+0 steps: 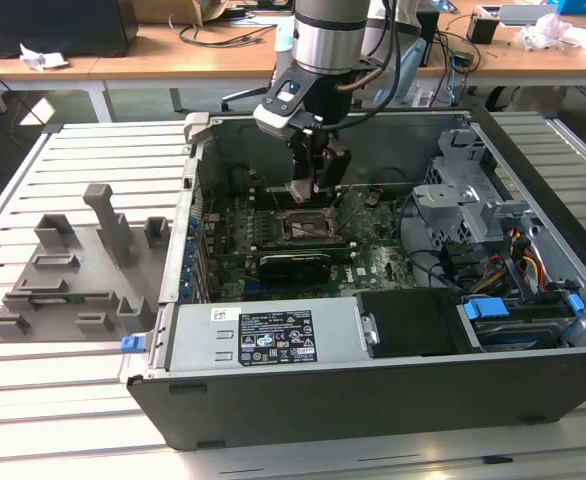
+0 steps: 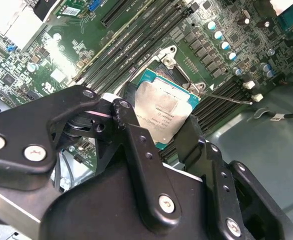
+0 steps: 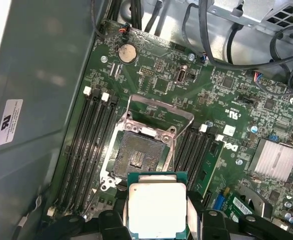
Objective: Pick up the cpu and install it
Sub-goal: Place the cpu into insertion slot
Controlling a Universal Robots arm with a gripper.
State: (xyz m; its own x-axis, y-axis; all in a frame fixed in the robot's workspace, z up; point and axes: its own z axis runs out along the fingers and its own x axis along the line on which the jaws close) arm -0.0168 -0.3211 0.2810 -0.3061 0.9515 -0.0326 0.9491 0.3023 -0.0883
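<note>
Clearly the carry is in hand: the gripper is clamped on the cpu by its edges, holding it above the open socket, not yet seated. Seating calls for square alignment and gentle lowering.

Slatted table: computer case, grey tray.

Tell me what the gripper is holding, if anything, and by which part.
The gripper holds the cpu, its fingers clamped on two opposite edges.
</note>
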